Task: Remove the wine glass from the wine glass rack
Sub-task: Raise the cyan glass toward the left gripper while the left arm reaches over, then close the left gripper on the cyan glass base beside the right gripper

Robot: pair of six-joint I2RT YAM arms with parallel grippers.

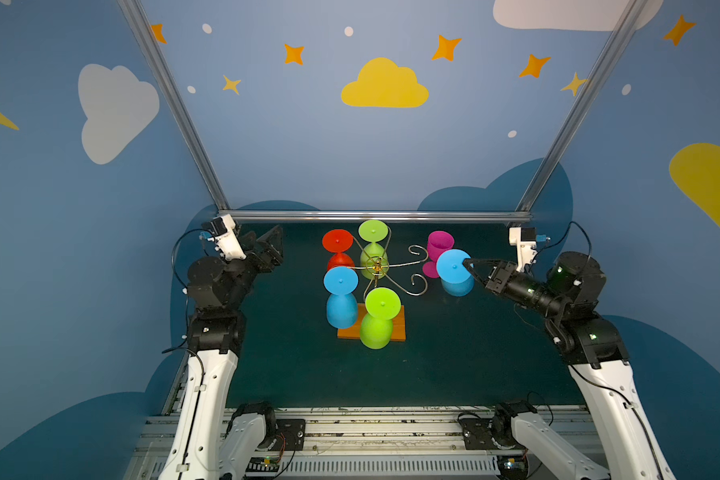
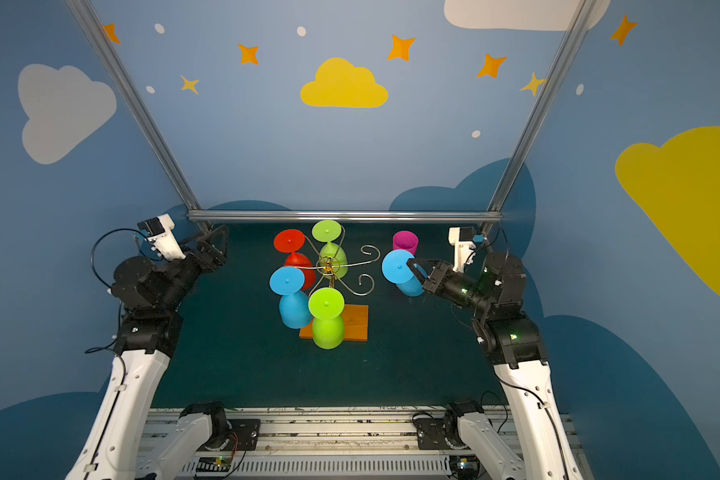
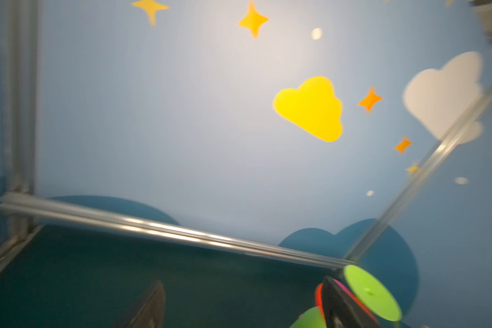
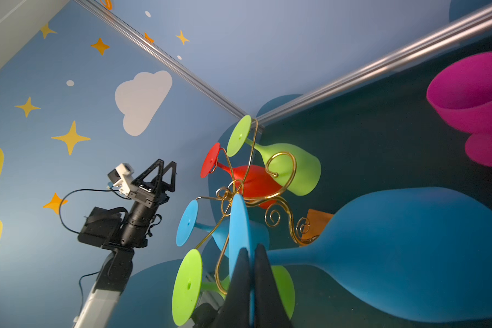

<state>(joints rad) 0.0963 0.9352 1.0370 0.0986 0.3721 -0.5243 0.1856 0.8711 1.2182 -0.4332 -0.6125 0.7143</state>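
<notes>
Clamped by its foot in the right pincer (image 1: 466,262), the inverted blue plastic wine glass (image 1: 454,270) hangs foot-up, just clear of the gold wire wine glass rack (image 1: 398,326).

Rack mid-table, two glasses to its right

We find the wine glass rack (image 1: 378,266) at the middle of the table (image 1: 454,365), four glasses (image 1: 341,280) hanging on its left, back and front arms. To its right, a wine glass (image 1: 454,270) sits upside down between the fingers (image 4: 263,284) of the right gripper (image 1: 467,262), and another glass (image 1: 440,245) stands upright just behind.

Inverted blue wine glass (image 1: 453,266); beside gold wine glass rack (image 1: 378,264).
</notes>
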